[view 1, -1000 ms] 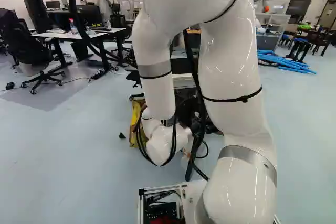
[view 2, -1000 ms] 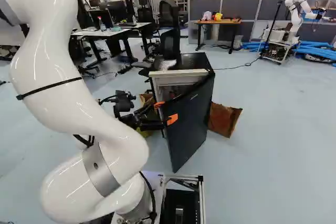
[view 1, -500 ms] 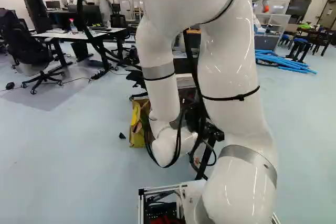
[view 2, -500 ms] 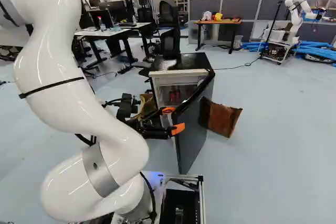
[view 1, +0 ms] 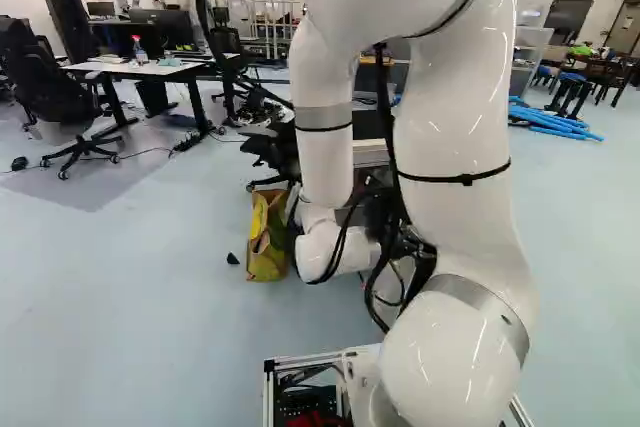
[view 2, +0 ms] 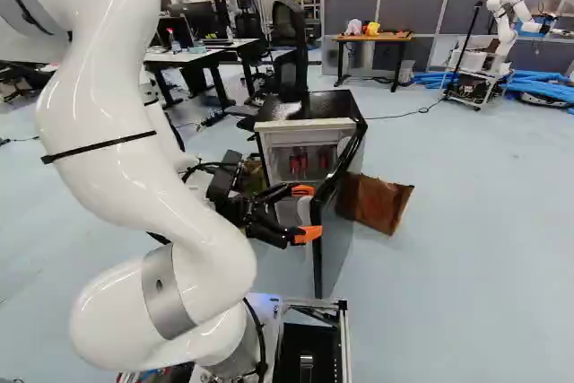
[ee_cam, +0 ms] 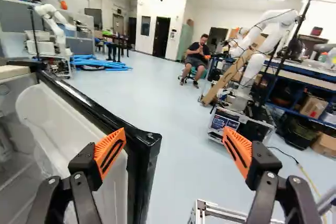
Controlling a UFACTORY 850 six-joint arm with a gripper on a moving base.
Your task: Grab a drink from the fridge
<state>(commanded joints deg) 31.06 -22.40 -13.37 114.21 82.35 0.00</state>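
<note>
- My hand (view 2: 308,213) is released: its fingers stand wide apart, near the middle of the right base view, and I have nothing gripped.
- The drinks I'm after, red ones (view 2: 299,164), sit upright inside the fridge (view 2: 319,107), around the middle of the right base view. They are too small for me to say what kind they are.
- The fridge door (view 2: 334,253) stands open. From the wrist I see its black edge just beside one finger, with the white inner lining running back towards the fridge; I can't tell whether they touch.
- A brown bag (view 2: 381,205) lies on the floor beside the door, right of centre in the right base view.
- My own arm (view 1: 455,222) blocks much of the left base view. A yellow bag (view 1: 267,247) shows beside it, just left of centre.
- An office chair (view 2: 289,51) stands behind the fridge.
- Farther off, a white desk (view 1: 140,68) carries a spray bottle (view 1: 139,50) at the upper left of the left base view.
- Another robot (view 2: 507,31) stands at the upper right of the right base view, near blue tubes (view 2: 541,87).
</note>
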